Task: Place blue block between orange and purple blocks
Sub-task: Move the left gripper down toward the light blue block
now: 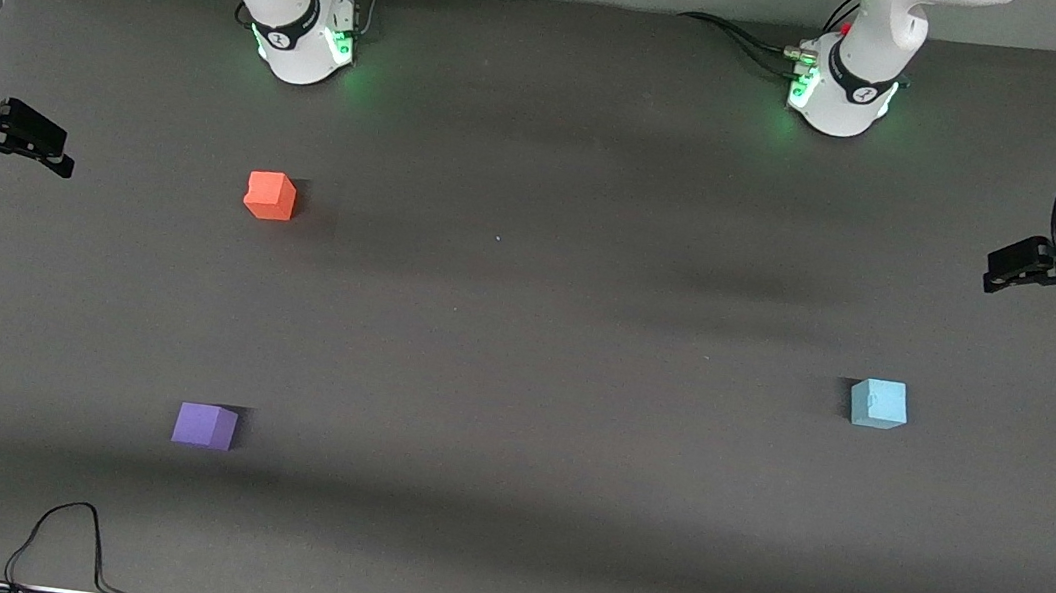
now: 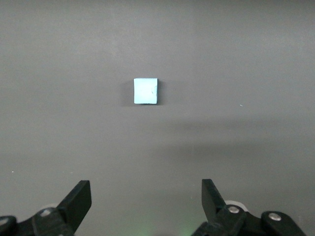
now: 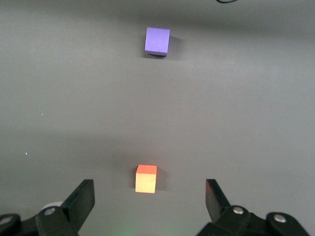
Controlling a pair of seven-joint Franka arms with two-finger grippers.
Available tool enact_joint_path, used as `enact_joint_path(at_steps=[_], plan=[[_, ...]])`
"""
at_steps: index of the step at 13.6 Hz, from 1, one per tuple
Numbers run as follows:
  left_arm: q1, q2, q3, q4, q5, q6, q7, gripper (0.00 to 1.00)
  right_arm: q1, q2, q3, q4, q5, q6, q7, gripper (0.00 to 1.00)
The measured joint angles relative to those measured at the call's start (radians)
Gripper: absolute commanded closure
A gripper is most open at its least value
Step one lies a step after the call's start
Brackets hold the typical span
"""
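The light blue block [image 1: 878,402] sits on the dark table toward the left arm's end; it also shows in the left wrist view [image 2: 145,91]. The orange block [image 1: 270,195] sits toward the right arm's end, and the purple block [image 1: 205,425] lies nearer to the front camera than it. Both show in the right wrist view, orange block [image 3: 146,179] and purple block [image 3: 157,41]. My left gripper [image 1: 994,275] [image 2: 146,196] is open and empty, up in the air at its end of the table. My right gripper [image 1: 61,161] [image 3: 150,196] is open and empty, up at its end.
The two arm bases [image 1: 303,32] [image 1: 841,88] stand along the table's edge farthest from the front camera. A loose black cable [image 1: 65,537] loops onto the table at the edge nearest the front camera, toward the right arm's end.
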Motion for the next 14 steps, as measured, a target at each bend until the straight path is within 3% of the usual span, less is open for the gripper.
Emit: enact_joint_path(at_steps=[9,14], plan=[[0.01,0.014,0.001,-0.003,0.001,-0.008,0.025,0.0,0.0,0.0,0.002,0.0,0.0,-0.004,0.0,0.0],[0.049,0.112,0.009,-0.008,0.004,0.107,0.091,0.0,0.0,0.0,0.002,0.001,0.0,-0.004,0.0,0.0]])
